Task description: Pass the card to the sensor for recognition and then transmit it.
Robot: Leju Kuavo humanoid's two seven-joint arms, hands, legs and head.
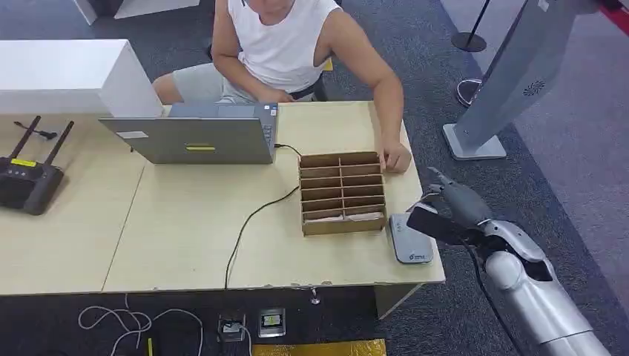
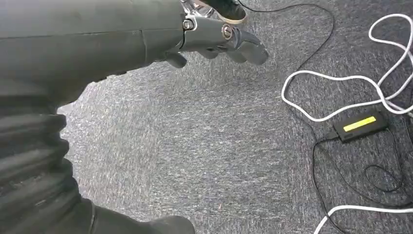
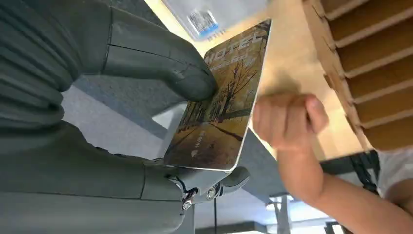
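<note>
My right hand (image 1: 452, 208) hovers just off the table's right edge, beside the grey card sensor (image 1: 410, 239). It pinches a card (image 3: 219, 102) printed with an autumn tree picture between thumb (image 3: 160, 58) and fingers; in the head view the card (image 1: 434, 224) looks pale and edge-on. The sensor (image 3: 204, 17) lies on the table (image 1: 185, 222) just past the card. My left hand (image 2: 219, 39) hangs over grey carpet with its fingers loosely curled and nothing in them.
A cardboard divider box (image 1: 342, 193) stands left of the sensor. A person sits behind the table with a fist (image 1: 397, 158) (image 3: 287, 119) resting by the box. A laptop (image 1: 196, 137) with a black cable, a router (image 1: 28, 178), and a grey stand (image 1: 512, 81) are near.
</note>
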